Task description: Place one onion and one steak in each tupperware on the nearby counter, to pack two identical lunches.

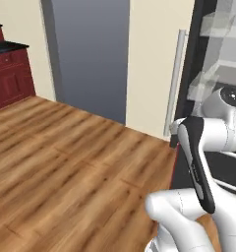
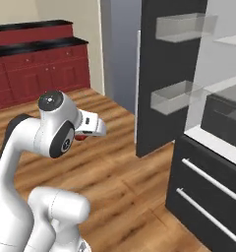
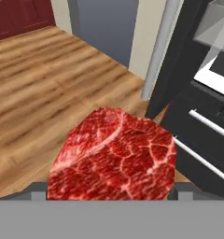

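Jaws stand wide and clamp the bright red steak point(image 3: 114, 156), which fills the space between the finger tips in the hand view; a red sliver of it shows under the gripper point(image 2: 81, 136) in the right base view. Gripper held in the air over the wooden floor point(image 1: 66, 157), beside the open black fridge door point(image 2: 166, 74) and its drawers point(image 2: 208, 192). Dark red cabinets point(image 2: 36, 74) stand well apart at the far wall.
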{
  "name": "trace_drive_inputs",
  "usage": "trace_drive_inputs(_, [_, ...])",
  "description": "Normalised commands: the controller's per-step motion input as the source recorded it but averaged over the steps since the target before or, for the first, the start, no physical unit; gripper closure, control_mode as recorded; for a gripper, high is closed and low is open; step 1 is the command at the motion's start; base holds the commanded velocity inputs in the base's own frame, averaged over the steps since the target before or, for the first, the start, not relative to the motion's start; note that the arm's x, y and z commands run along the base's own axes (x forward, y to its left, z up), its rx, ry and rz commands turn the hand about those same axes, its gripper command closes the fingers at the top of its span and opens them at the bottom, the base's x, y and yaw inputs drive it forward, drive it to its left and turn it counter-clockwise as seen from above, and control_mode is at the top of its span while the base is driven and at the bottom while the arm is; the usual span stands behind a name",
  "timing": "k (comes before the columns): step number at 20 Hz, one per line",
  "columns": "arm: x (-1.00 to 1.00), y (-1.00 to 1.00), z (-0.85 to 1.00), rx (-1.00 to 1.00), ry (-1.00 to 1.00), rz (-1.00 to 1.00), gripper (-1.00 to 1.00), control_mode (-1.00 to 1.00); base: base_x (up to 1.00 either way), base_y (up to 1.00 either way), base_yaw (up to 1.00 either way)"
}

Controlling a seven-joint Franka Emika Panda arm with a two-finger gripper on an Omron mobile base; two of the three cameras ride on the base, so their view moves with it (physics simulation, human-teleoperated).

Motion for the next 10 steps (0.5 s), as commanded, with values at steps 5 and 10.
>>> trace_drive_inputs(5, [0.0,0.0,0.0,0.0,0.0,0.0,1.0,1.0,0.02,0.14,0.53])
trace_drive_inputs(10, [0.0,0.0,0.0,0.0,0.0,0.0,1.0,1.0,0.21,0.06,0.46])
